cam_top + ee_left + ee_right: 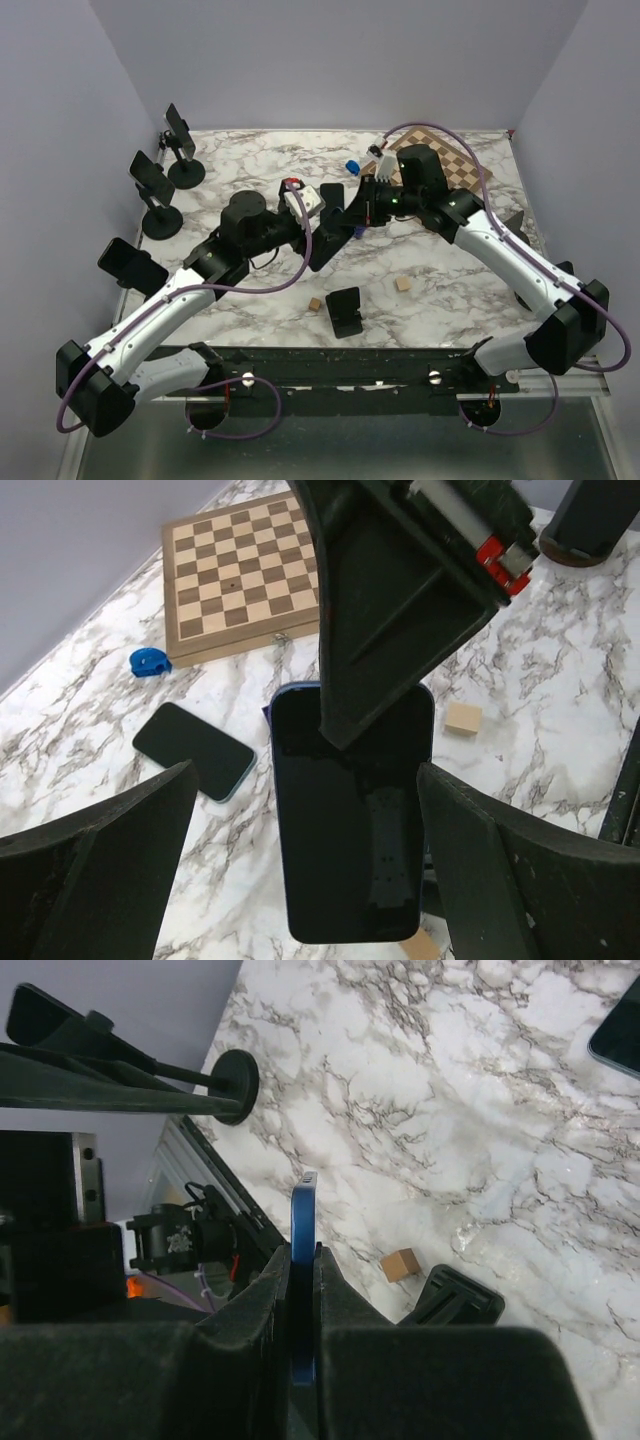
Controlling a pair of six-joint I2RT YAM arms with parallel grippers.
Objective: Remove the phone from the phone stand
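Top external: marble table (430, 300), lilac walls (330, 60)

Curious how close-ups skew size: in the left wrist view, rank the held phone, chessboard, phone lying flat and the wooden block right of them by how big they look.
1. held phone: looks largest, but it is nearest the camera
2. chessboard, partly hidden
3. flat phone
4. wooden block

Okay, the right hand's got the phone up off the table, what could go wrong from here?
The right hand pinches only one end of the phone, so it could pivot or slip onto the marble table. The open left hand flanks the phone closely; closing could knock the right hand's grip loose.
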